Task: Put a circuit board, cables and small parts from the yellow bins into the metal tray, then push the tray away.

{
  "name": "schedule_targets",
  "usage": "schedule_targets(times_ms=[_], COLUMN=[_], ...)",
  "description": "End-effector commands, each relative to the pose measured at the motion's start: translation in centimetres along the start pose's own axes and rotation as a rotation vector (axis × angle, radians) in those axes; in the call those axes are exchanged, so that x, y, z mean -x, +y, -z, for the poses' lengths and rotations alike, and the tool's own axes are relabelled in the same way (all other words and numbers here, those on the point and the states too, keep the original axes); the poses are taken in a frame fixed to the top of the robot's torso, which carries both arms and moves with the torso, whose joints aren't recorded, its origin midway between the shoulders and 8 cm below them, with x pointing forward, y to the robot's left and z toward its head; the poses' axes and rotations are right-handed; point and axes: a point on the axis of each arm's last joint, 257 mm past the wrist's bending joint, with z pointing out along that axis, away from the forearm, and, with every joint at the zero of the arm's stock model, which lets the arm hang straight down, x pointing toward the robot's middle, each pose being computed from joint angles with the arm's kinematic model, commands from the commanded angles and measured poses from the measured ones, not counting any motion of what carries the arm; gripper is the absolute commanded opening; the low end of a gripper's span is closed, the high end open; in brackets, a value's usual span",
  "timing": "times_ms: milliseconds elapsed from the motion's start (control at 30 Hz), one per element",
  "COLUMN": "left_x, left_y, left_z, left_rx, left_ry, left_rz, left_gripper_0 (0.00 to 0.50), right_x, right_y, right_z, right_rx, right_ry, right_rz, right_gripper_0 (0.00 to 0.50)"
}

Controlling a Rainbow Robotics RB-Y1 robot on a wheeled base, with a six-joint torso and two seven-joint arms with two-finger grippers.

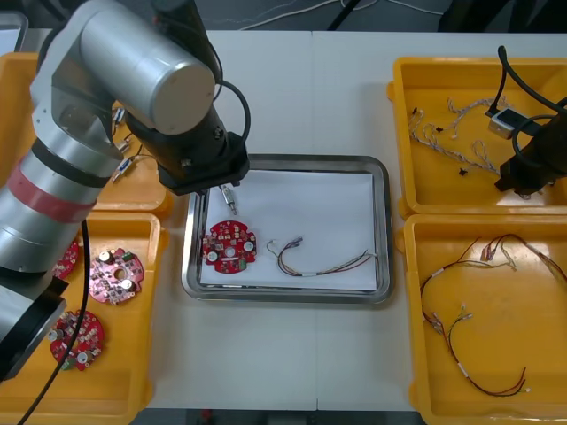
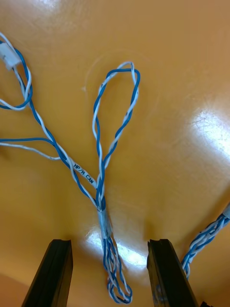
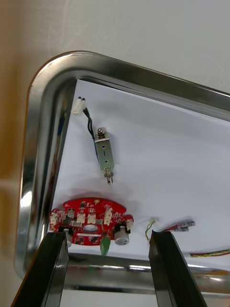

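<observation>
**Both grippers open, tray part-loaded**

The right gripper (image 2: 110,244) hovers low inside the far right yellow bin (image 1: 416,199), fingers spread. A twisted blue and white cable (image 2: 103,192) runs between them, unpinched. The left gripper (image 3: 108,240) hangs spread too, above the far left corner of the metal tray (image 1: 383,230).

A light table (image 1: 310,97) lies beneath, with dark floor beyond it. On the tray's white lining: one circuit board (image 1: 230,245), one small metal part (image 1: 229,198) and one red and yellow cable (image 1: 323,263).

There are four bins in all, and three boards (image 1: 111,274) sit in the near left bin (image 1: 152,292). The left arm (image 1: 106,80) blocks much of the far left bin (image 1: 146,202).
</observation>
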Motion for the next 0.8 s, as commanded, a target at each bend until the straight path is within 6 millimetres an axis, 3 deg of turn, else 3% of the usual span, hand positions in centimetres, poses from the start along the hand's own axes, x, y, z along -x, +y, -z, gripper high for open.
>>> schedule_targets(times_ms=[33, 300, 600, 800], left_x=[3.7, 5.0, 7.9, 9.8], left_y=[0.4, 2.9, 8.7, 12.9], left_z=[5.7, 8.3, 12.2, 14.6], left_rx=[-0.04, -0.021, 0.014, 0.041], left_ry=[-0.103, -0.149, -0.175, -0.179], left_rz=[-0.044, -0.077, -0.091, -0.028], left_gripper_0=[0.5, 0.5, 0.5, 0.5], right_x=[2.6, 2.8, 2.0, 1.6], right_y=[0.4, 1.2, 1.4, 1.3], right_z=[0.4, -0.2, -0.9, -1.1], right_rx=[-0.006, 0.006, 0.007, 0.003], right_ry=[-0.043, -0.046, -0.042, -0.033], right_rz=[0.001, -0.004, -0.011, -0.011], right_gripper_0=[0.456, 0.449, 0.445, 0.352])
